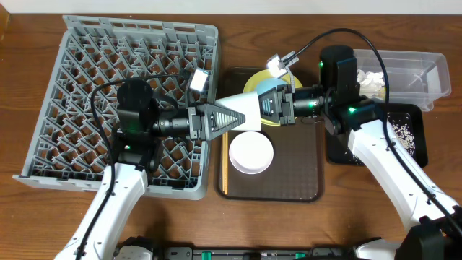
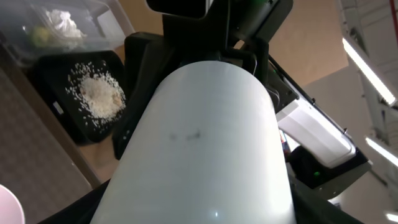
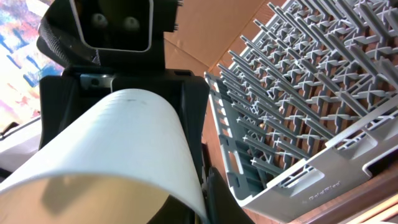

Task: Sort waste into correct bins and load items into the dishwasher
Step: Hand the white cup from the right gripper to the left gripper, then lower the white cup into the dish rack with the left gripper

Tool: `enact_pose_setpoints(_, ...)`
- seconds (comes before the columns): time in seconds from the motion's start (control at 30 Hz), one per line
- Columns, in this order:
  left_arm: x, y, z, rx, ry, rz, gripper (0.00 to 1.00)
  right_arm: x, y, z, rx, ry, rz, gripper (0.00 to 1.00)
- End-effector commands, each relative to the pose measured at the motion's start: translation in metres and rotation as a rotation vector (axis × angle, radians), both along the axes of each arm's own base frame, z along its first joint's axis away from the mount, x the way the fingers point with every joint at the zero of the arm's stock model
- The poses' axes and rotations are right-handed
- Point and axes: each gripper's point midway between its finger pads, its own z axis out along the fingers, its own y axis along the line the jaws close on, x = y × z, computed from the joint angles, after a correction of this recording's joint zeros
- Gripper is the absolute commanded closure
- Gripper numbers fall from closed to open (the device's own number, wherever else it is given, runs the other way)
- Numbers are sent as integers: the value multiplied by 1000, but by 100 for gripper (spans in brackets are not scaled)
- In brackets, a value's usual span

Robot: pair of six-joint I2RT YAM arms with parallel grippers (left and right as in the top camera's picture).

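Observation:
A small white cup (image 1: 247, 108) lies on its side in the air between my two grippers, over the left edge of the brown tray. My left gripper (image 1: 232, 120) holds one end, and the cup (image 2: 199, 143) fills the left wrist view and hides the jaws. My right gripper (image 1: 266, 108) is shut on the cup's rim (image 3: 124, 137). The yellow plate (image 1: 253, 82) lies under the right gripper. A pinkish-white bowl (image 1: 251, 153) and chopsticks (image 1: 226, 165) lie on the tray. The grey dish rack (image 1: 108, 94) stands at the left.
The brown serving tray (image 1: 303, 173) sits mid-table. At the right, the clear tub (image 1: 426, 68) holds the white napkin (image 1: 372, 79). In front of it the black tray (image 1: 415, 160) holds rice scraps (image 1: 401, 133). The rack's near corner (image 3: 298, 180) shows in the right wrist view.

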Motion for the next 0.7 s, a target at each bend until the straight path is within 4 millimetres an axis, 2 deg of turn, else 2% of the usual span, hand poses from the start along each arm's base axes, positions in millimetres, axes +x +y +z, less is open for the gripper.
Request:
enact_pose_setpoints(0.0, 2, 0, 6, 5, -135, 4, 60, 3, -2, 1, -3, -3, -11, 89)
enact_pose_setpoints(0.07, 4, 0, 6, 11, -172, 15, 65, 2, -2, 0, -3, 2, -9, 83)
enact_pose_setpoints(0.23, 21, 4, -3, 52, -195, 114, 77, 9, -11, -1, -7, 1, -35, 80)
enact_pose_setpoints(0.3, 31, 10, -12, 83, -181, 168, 86, 14, -17, -1, -7, 1, -55, 79)
enact_pose_setpoints(0.47, 49, 33, -34, 169, -164, 279, 92, 29, -40, -6, -19, 1, -120, 78)
enact_pose_setpoints(0.57, 57, 50, -40, 191, -145, 333, 94, 39, -56, -17, -62, 7, -185, 78)
enact_pose_setpoints(0.67, 64, 69, -46, 210, -115, 384, 94, 50, -74, -43, -179, 23, -287, 77)
